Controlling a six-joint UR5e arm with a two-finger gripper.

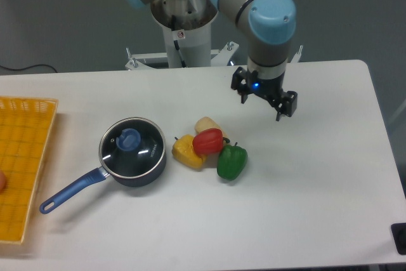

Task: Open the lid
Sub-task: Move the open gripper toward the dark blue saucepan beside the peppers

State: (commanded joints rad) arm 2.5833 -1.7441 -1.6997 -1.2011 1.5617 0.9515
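Note:
The lid (132, 146), round dark glass with a metal rim and a blue knob (130, 138), rests flat on a dark blue saucepan (141, 174) at the table's left-centre. The pan's long blue handle (70, 191) points toward the front left. My gripper (261, 100) hangs open over the table's back right-centre, far to the right of the lid, with nothing between its black fingers (290, 104).
Between pan and gripper lies a cluster of toy vegetables: a red pepper (207, 141), a green pepper (231, 161), a yellow one (188, 151) and a cream piece (207, 124). A yellow basket (22, 163) sits at the left edge. The arm's base (184, 23) stands behind the table.

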